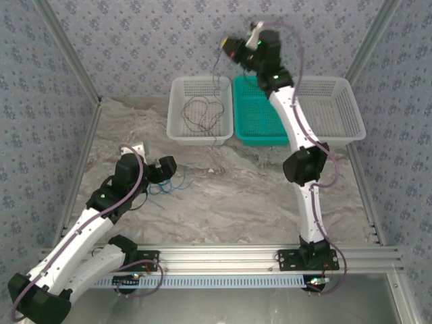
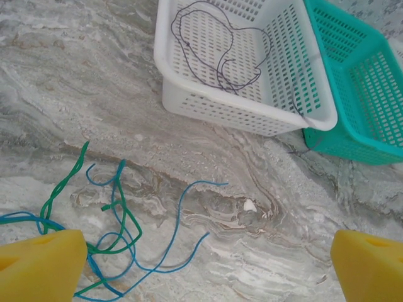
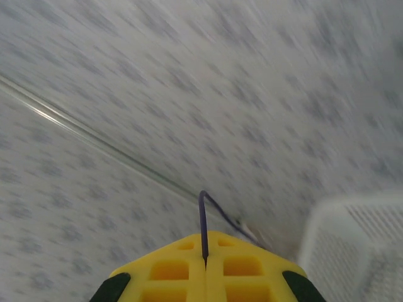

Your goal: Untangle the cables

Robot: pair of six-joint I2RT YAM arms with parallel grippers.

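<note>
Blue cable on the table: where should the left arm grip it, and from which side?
Grip the blue cable on its free tail, the arc lying alone on bare table right of the tangle with the green cable. Come down from above, with the fingers of the open left gripper straddling the strand crosswise: it lies flat, and there nothing else would probably get pinched.

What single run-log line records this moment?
left gripper open above tangled green cable and blue cable on table | right gripper shut on dark cable, held high | dark cable's loops in white basket
</note>
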